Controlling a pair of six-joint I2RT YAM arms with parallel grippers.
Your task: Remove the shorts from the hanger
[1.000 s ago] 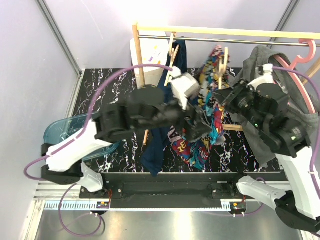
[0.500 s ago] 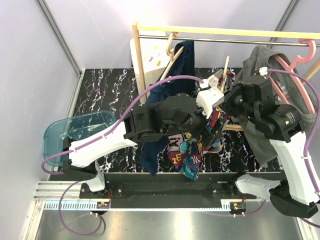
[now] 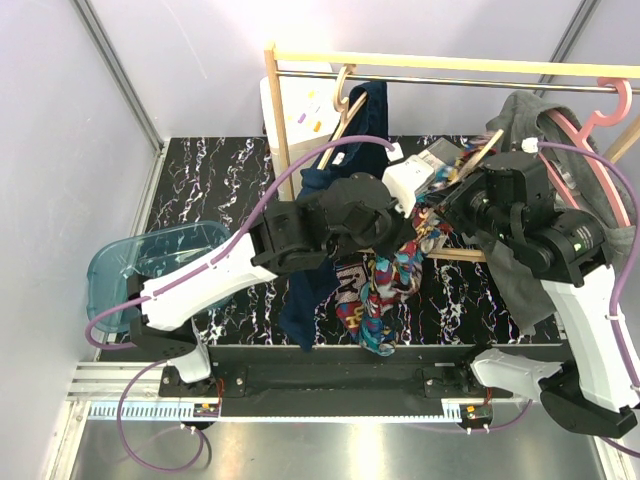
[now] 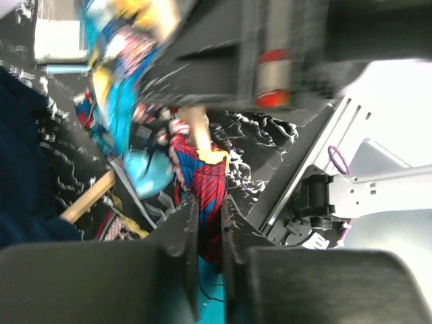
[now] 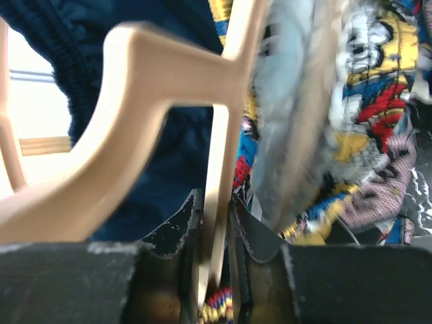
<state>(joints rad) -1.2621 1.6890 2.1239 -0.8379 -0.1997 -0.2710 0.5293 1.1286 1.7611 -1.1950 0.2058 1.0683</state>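
Observation:
The cartoon-print shorts (image 3: 378, 290) hang bunched from a wooden hanger (image 3: 478, 158) held off the rail by my right gripper. My left gripper (image 4: 209, 202) is shut on a red and blue fold of the cartoon-print shorts (image 4: 206, 177). My right gripper (image 5: 214, 202) is shut on a thin bar of the wooden hanger (image 5: 169, 67), just right of the left one (image 3: 412, 212). Navy shorts (image 3: 308, 285) hang on another wooden hanger (image 3: 340, 125) to the left. Dark grey shorts (image 3: 522, 265) hang at the right behind my right arm.
A wooden rack with a metal rail (image 3: 450, 80) spans the back. A pink hanger (image 3: 600, 112) carries the grey cloth. A blue plastic bin (image 3: 150, 262) sits at the left on the black marbled table (image 3: 220, 170). White walls close in the sides.
My left gripper shut on the cloth of the cartoon-print shorts. The shorts have bunched up and their hanger has tilted. The right gripper kept its hold.

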